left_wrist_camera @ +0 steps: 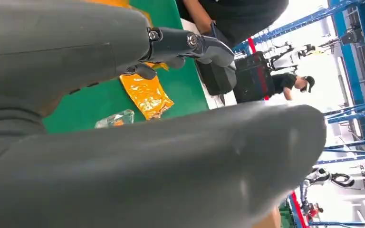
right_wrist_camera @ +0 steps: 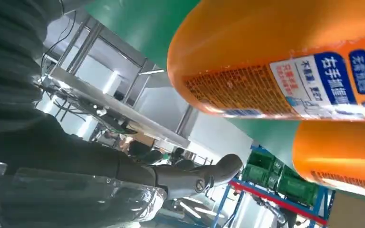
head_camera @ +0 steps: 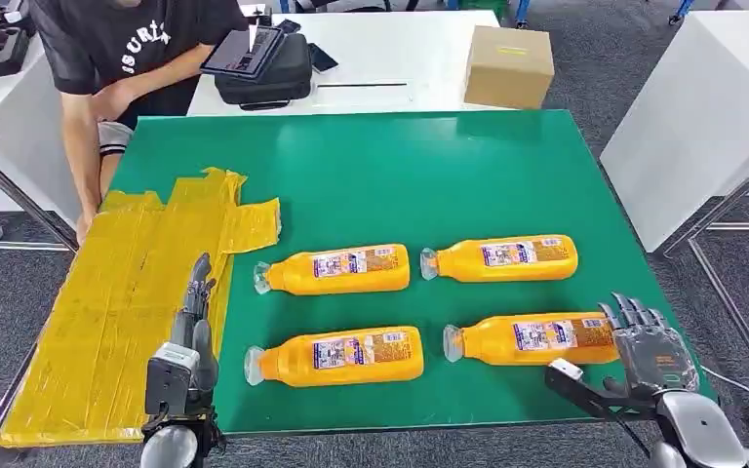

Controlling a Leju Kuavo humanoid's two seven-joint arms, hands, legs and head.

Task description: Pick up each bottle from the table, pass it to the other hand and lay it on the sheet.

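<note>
Green table mat [head_camera: 429,175]: carries 4 orange bottles, all lying on their sides with clear caps toward the robot's left, in 2 rows of 2.
Far row: far left bottle [head_camera: 336,270]; far right bottle [head_camera: 503,258].
Near row: near left bottle [head_camera: 336,357]; near right bottle [head_camera: 534,338].
Yellow sheet [head_camera: 122,312]: crinkled, spread over the mat's left edge, no bottle on it.
Left hand [head_camera: 195,307]: empty, fingers extended over the sheet's right border.
Right hand [head_camera: 649,341]: empty, fingers spread apart, just beside the base of the near right bottle; contact cannot be told.
Person [head_camera: 117,58]: dark shirt, at the far left corner, 1 hand at the sheet's far edge.
White table [head_camera: 390,68] behind: cardboard box [head_camera: 509,64], black case [head_camera: 273,78].
</note>
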